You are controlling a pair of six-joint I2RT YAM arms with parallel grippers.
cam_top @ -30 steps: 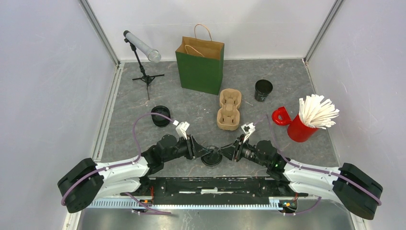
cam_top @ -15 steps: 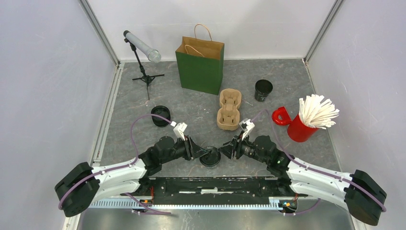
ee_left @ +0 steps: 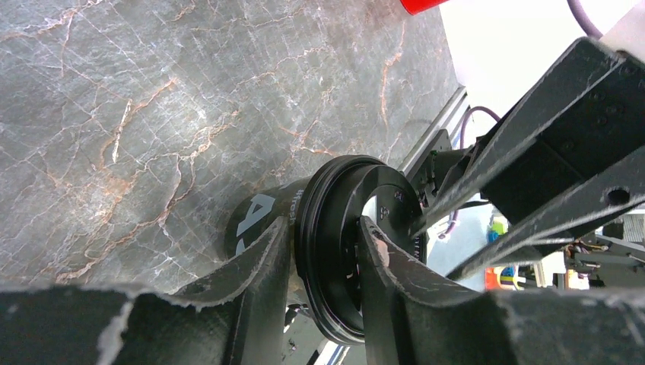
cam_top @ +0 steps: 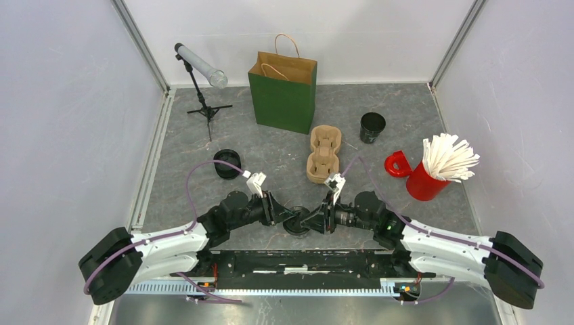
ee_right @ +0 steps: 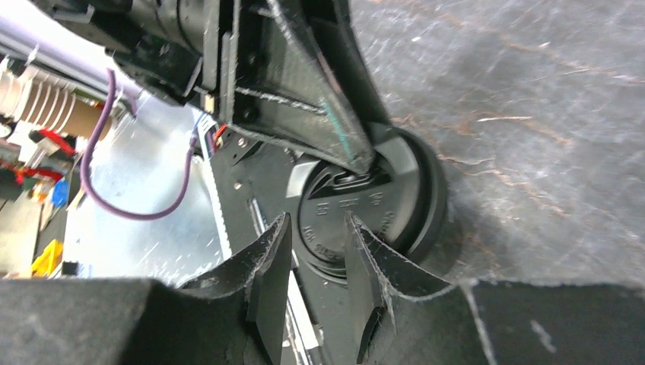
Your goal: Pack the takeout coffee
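The takeout coffee (cam_top: 298,223), a black cup with a black sip lid, stands at the near edge between the arms. In the left wrist view the cup (ee_left: 258,217) shows white lettering. My left gripper (cam_top: 290,215) is shut on the lid's rim (ee_left: 335,251), one finger on the outer wall and one on the lid top. My right gripper (cam_top: 310,221) is at the lid from the right. In the right wrist view its jaws (ee_right: 316,224) stand a narrow gap apart over the lid (ee_right: 357,205), holding nothing.
A brown pulp cup tray (cam_top: 323,154) lies mid-table. A green paper bag (cam_top: 284,95) stands behind it. A lidless black cup (cam_top: 372,126) is at back right. A squat black round piece (cam_top: 227,164) sits left. A red mug with white sticks (cam_top: 423,181) is right, a small tripod (cam_top: 203,81) at back left.
My right gripper has moved left, up to the coffee's lid. My left gripper stays shut on the lid rim, and the cup has shifted only slightly.
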